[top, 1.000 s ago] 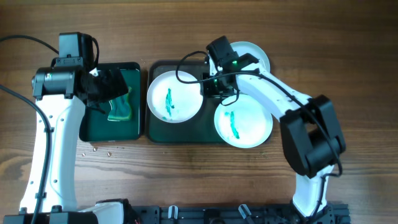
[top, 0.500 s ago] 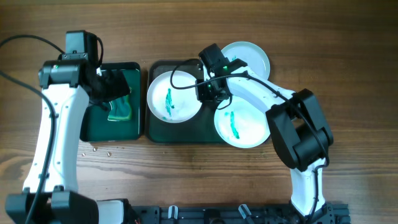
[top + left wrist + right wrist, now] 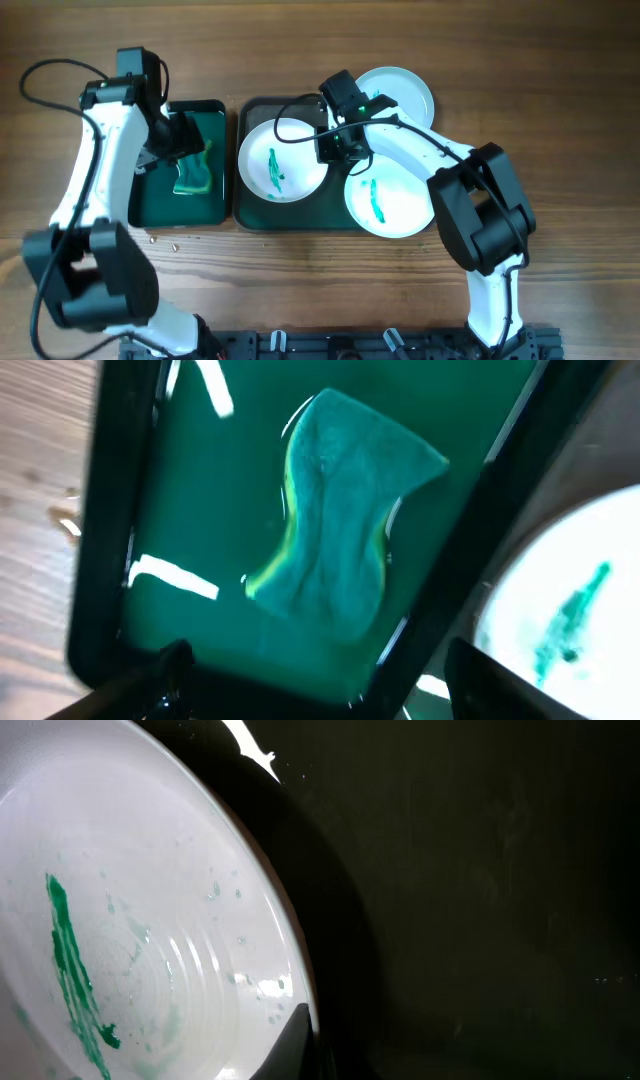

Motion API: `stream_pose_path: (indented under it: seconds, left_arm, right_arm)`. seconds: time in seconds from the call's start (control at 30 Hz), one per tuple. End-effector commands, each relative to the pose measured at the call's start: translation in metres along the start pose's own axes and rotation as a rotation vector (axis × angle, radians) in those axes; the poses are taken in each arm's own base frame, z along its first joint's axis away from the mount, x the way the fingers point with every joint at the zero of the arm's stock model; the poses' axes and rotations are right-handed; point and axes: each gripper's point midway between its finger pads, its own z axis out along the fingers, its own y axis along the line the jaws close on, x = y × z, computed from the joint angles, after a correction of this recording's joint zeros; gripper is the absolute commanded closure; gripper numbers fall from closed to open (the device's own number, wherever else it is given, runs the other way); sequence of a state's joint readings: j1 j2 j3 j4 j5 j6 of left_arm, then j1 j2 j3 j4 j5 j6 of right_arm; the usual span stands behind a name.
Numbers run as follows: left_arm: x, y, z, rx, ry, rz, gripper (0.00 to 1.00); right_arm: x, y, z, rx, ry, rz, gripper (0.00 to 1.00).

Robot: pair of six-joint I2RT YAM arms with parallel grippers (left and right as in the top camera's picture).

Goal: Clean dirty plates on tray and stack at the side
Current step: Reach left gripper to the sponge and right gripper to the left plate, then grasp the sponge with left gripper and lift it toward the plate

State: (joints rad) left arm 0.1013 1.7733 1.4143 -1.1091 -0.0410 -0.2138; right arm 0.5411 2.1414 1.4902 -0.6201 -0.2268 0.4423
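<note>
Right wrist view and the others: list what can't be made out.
- Right gripper grip on the left plate: overhead, the right arm covers the fingertips; right wrist view, only one shows, at the plate's rim.
- Far plate: overhead, right arm hides its left side.
- Specks on the table: overhead, too small to identify.

The desk (image 3: 320, 290) is matt, grained wood. The plates (image 3: 283, 158) look smooth and glossy, the tray (image 3: 300, 215) dark with a sheen. Left of the tray, the sponge (image 3: 340, 520) looks fibrous.

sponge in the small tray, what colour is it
Teal green with a yellow-green edge; the left wrist view shows the sponge best.
</note>
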Motion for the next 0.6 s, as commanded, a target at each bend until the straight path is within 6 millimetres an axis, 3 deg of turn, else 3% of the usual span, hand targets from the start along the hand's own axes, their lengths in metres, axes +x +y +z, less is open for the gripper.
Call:
stream_pose_path:
  seconds: [0.0, 0.17, 0.3, 0.4, 0.5, 0.57]
  left_arm:
    - [0.0, -0.002, 0.033, 0.051, 0.098, 0.062, 0.32]
    - [0.007, -0.004, 0.066, 0.075, 0.19, 0.115, 0.38]
    - [0.005, -0.009, 0.078, 0.098, 0.197, 0.133, 0.44]
    - [0.001, -0.01, 0.082, 0.1, 0.179, 0.134, 0.59]
    - [-0.004, -0.01, 0.084, 0.1, 0.161, 0.133, 0.81]
    - [-0.005, -0.011, 0.086, 0.101, 0.158, 0.133, 0.84]
  right_arm:
    - [0.0, -0.01, 0.009, 0.052, -0.002, 0.002, 0.96]
    - [-0.001, -0.012, 0.009, 0.064, -0.007, -0.006, 0.96]
    - [-0.001, -0.012, 0.009, 0.065, -0.007, -0.005, 0.96]
    - [-0.001, -0.012, 0.009, 0.065, -0.006, -0.012, 0.96]
    - [-0.001, -0.012, 0.009, 0.065, -0.007, -0.016, 0.96]
    - [-0.001, -0.012, 0.009, 0.065, -0.007, -0.016, 0.96]
